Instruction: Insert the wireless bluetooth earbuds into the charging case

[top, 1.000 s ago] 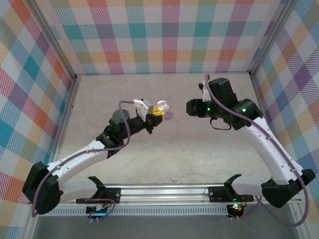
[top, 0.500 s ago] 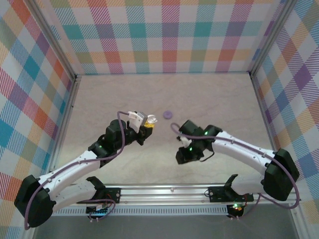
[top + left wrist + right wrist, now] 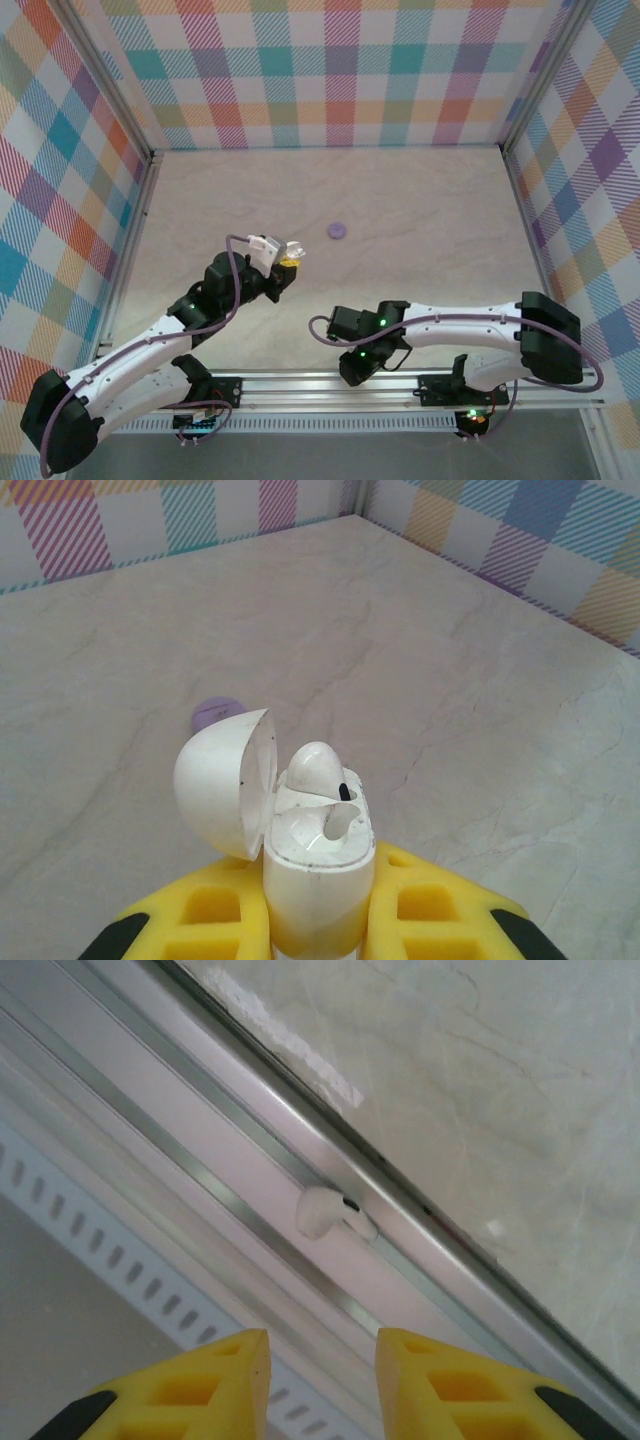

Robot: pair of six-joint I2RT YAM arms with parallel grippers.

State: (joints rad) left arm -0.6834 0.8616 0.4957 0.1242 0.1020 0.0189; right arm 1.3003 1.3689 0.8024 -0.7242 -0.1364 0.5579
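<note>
Gripping white plastic charging case (image 3: pixel 320 865), lid open, in left tool (image 3: pixel 320 915), one stubby white earbud (image 3: pixel 315 765) seated; hovering right tool (image 3: pixel 322 1360), jaws apart, above second white earbud (image 3: pixel 325 1212) lying on aluminium rail (image 3: pixel 200 1150).

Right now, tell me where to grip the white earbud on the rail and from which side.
Probably the earbud by its rounded head, from straight above: it lies flat on the rail, stem pointing along it, and the head is its bulkiest part.

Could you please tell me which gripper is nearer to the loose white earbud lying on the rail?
Right. The right gripper hovers open close over the earbud on the rail. The left gripper is farther up the table, shut on the case.
</note>
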